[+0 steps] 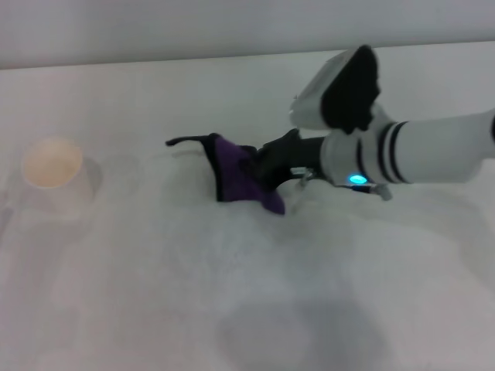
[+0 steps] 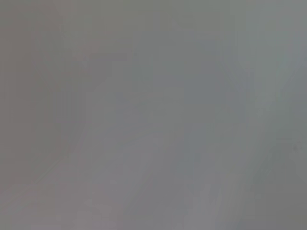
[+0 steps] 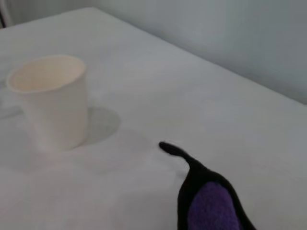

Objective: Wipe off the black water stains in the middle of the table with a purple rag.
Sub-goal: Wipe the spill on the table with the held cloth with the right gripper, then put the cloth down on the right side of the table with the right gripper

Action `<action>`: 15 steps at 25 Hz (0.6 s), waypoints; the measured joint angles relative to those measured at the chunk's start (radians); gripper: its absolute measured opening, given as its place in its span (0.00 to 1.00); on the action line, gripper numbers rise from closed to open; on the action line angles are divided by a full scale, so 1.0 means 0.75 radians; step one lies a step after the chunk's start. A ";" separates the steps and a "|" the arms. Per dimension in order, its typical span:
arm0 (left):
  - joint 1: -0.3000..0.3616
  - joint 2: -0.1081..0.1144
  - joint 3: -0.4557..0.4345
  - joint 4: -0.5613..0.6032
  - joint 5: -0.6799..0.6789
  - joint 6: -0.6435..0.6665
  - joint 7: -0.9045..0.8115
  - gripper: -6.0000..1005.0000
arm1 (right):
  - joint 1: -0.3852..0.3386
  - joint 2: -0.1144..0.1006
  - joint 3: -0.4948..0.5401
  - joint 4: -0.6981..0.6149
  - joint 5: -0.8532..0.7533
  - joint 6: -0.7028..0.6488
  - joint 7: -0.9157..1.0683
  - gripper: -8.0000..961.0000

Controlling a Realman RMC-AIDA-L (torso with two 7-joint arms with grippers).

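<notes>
**Ana:** Near the middle of the table (image 1: 155, 294), what do you see?

**Ben:** From the head camera I see the purple rag (image 1: 240, 179). It lies bunched on the white tabletop, with its black edging turned up and its thin black loop stretched out flat toward the robot's left.

**Ana:** Does something hold it?

**Ben:** Yes. The right gripper (image 1: 272, 168) comes in from the robot's right side, low over the table, and its dark fingers are closed on the right end of the rag. The white forearm with black bands is behind it, and a small cyan light is lit at the wrist.

**Ana:** And the black water stains?

**Ben:** I cannot find them in any view. If the rag lies over them, I cannot tell.

**Ana:** What else stands on the table?

**Ben:** A white paper cup (image 1: 52, 171) stands upright, well apart from the rag, on the robot's left side. The right wrist camera shows the same cup (image 3: 52, 103) with its open mouth and a soft shadow beside it, and closer to the lens the rag (image 3: 211, 206) with its black loop resting on the table (image 3: 201, 96).

**Ana:** And the left arm?

**Ben:** It is not visible in the head view. Its wrist camera gives only a plain grey field, so I cannot say anything about the left gripper.
</notes>
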 joint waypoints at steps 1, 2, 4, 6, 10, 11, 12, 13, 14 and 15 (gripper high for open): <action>0.001 0.000 0.000 0.001 0.000 0.000 0.000 0.88 | -0.016 -0.001 0.063 0.000 0.000 0.050 -0.028 0.10; 0.001 0.000 0.000 0.001 0.000 0.000 0.000 0.88 | -0.029 -0.001 0.119 0.000 0.000 0.096 -0.054 0.10; 0.003 0.000 0.000 0.003 0.000 0.000 0.000 0.88 | -0.061 -0.001 0.264 0.001 -0.001 0.231 -0.118 0.10; 0.004 0.000 0.000 0.003 0.000 0.000 0.000 0.88 | -0.091 -0.002 0.407 0.003 -0.001 0.361 -0.184 0.10; 0.004 0.000 0.000 0.004 -0.002 0.000 0.000 0.88 | -0.134 -0.021 0.589 0.003 -0.001 0.535 -0.244 0.10; 0.004 0.000 0.000 0.005 -0.002 0.000 0.000 0.88 | -0.142 -0.031 0.612 0.002 -0.001 0.557 -0.247 0.10; 0.003 0.000 0.000 0.005 -0.002 0.000 0.000 0.88 | -0.147 -0.039 0.624 -0.001 -0.001 0.571 -0.248 0.10; 0.003 0.000 0.000 0.005 -0.002 0.000 0.000 0.88 | -0.151 -0.046 0.628 -0.008 -0.001 0.578 -0.249 0.10; 0.002 0.000 0.000 0.005 -0.002 0.000 0.000 0.88 | -0.152 -0.049 0.629 -0.016 -0.003 0.577 -0.250 0.10; 0.001 0.000 0.000 0.005 -0.002 0.000 0.000 0.88 | -0.152 -0.050 0.630 -0.030 -0.010 0.577 -0.254 0.10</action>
